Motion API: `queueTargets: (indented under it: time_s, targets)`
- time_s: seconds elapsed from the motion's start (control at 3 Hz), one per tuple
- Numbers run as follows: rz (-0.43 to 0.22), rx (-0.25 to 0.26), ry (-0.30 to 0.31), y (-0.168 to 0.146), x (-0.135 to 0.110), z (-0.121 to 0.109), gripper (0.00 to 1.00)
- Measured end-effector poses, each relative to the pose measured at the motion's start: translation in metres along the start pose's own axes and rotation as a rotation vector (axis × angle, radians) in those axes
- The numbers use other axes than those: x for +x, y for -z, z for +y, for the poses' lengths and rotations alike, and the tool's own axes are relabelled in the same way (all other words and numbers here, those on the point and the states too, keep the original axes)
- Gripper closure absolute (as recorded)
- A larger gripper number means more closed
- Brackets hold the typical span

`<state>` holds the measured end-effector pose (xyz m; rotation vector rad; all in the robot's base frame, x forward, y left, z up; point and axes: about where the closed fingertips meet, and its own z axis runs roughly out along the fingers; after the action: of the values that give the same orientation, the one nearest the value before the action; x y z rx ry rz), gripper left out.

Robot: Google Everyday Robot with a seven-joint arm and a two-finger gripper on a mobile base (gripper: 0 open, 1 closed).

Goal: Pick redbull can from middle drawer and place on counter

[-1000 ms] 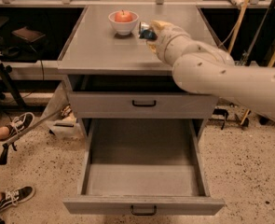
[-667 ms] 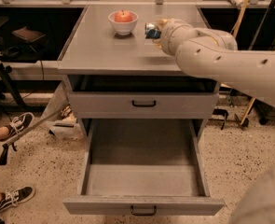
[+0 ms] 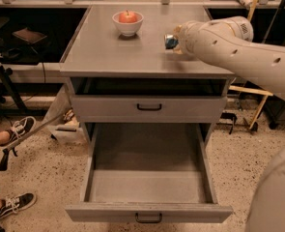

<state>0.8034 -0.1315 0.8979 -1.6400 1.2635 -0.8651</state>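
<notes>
Lowest in frame, middle drawer (image 3: 147,185) pulled out, small black handle on its low front. Just above, shut drawer front (image 3: 149,108) (the taller face). Further back, grey bench (image 3: 108,52). On its right side, redbull can (image 3: 169,41) at the tip of the pale arm (image 3: 229,45). Pincer (image 3: 175,37) there too, largely hidden behind the wrist; closed around the can. Farther, upper centre-left: white bowl (image 3: 127,29) holding an apple (image 3: 128,17).

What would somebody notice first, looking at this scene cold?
The big cream arm stretched in from the right, its gripper at the redbull can above the counter. Then the white bowl with an apple at the counter's back, and the middle drawer pulled open below.
</notes>
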Motion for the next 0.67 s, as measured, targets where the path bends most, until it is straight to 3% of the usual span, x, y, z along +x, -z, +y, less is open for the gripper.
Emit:
queueTargets:
  time_s: [0.33,0.67]
  targets:
    - [-0.023,-0.133,-0.052,-0.0235,0.0284,0.0521,1.0]
    - [-0.023,-0.133,-0.052,-0.0229,0.0285,0.0505,0.81]
